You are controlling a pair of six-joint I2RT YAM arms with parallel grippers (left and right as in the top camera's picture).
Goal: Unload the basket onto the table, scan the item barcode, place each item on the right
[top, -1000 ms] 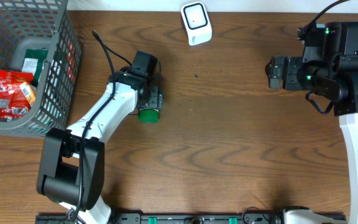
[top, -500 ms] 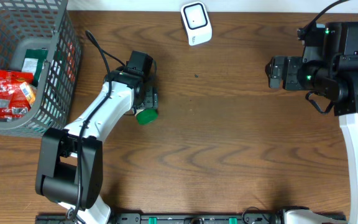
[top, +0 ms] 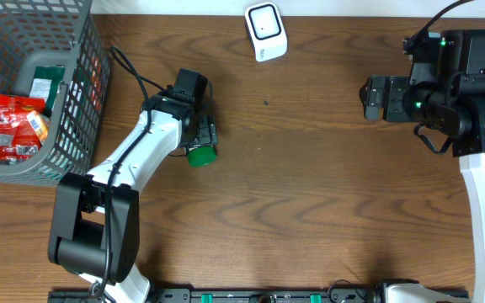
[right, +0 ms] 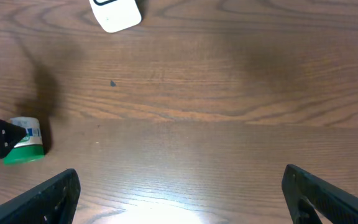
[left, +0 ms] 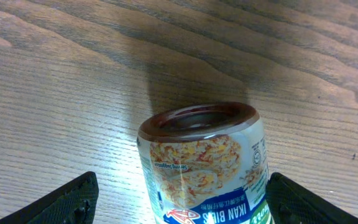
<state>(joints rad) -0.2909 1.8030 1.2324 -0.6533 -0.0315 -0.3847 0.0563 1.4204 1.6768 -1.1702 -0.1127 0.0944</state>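
The item is a small can (top: 199, 155) with a green cap, lying on its side on the wooden table. In the left wrist view the can (left: 204, 165) shows a food picture, blue lettering and its brown bottom end. No barcode shows. My left gripper (top: 202, 135) is open and straddles the can (left: 182, 199). The right finger (left: 303, 202) is at the can's side, and the left finger (left: 61, 202) stands well apart. The white scanner (top: 265, 30) sits at the table's far edge. My right gripper (top: 369, 98) hovers open and empty at the right (right: 182, 199).
A grey wire basket (top: 82, 101) at the far left holds a red snack packet (top: 13, 126) and a green packet (top: 47, 84). The right wrist view also catches the scanner (right: 115, 12) and the can (right: 23, 142) far off to the left.
My left gripper has barely moved, and the can is in the same place as before. The right arm has not moved.
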